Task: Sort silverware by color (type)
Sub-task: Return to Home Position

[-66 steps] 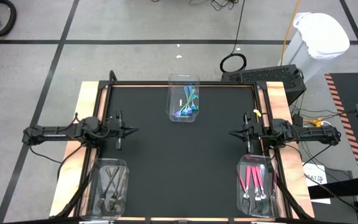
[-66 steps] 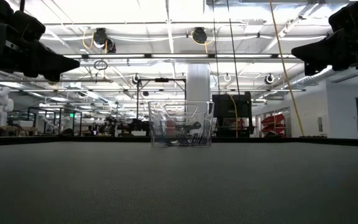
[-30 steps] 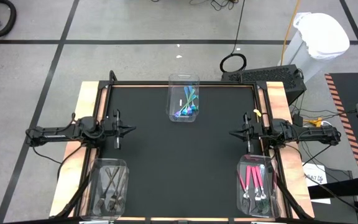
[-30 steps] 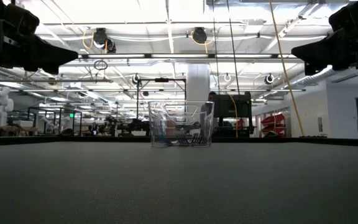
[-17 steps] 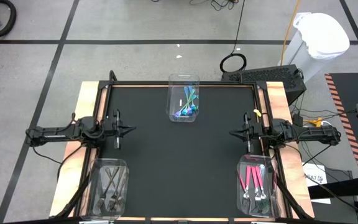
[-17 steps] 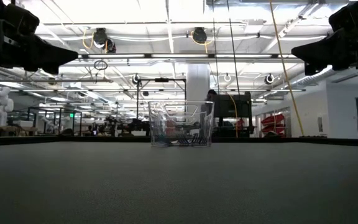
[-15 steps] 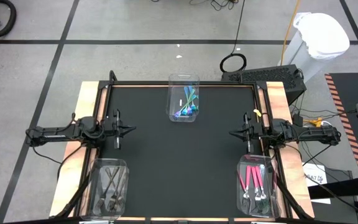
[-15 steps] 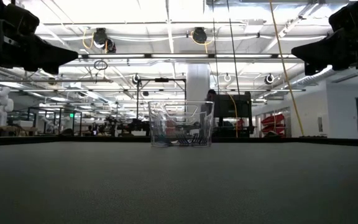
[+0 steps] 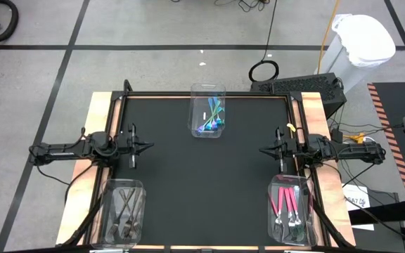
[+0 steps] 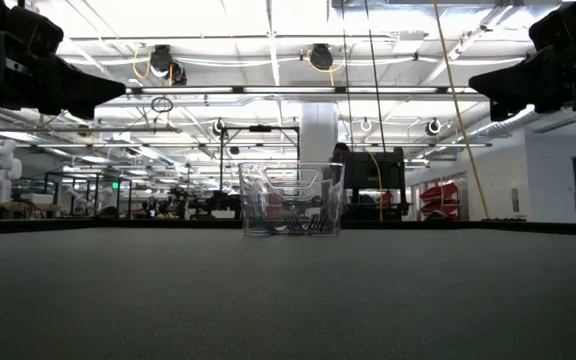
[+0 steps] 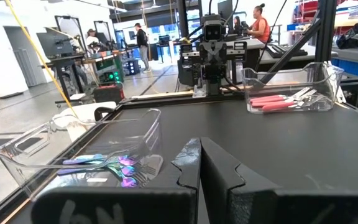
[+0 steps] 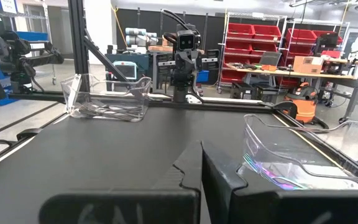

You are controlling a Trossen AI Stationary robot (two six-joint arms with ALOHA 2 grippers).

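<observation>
The silverware lies sorted in three clear bins. Teal-handled pieces point(image 9: 211, 118) fill the bin at the far middle, also seen as teal pieces point(image 11: 107, 167). Dark pieces point(image 9: 123, 207) lie in the near-left bin. Pink-handled pieces point(image 9: 287, 202) lie in the near-right bin, also seen as pink pieces point(image 11: 272, 100). My left gripper point(image 9: 150, 147) hovers shut above the mat's left side, its fingertips point(image 11: 199, 163) together. My right gripper point(image 9: 262, 150) hovers shut above the right side, its fingertips point(image 12: 201, 169) together. The two point at each other and hold nothing.
The black mat point(image 9: 206, 183) lies between the arms. The far bin point(image 10: 291, 198) stands at the mat's far edge in the low view. A dark box point(image 9: 308, 88) and a white bag point(image 9: 363, 39) sit beyond the far right corner. People stand in the room behind.
</observation>
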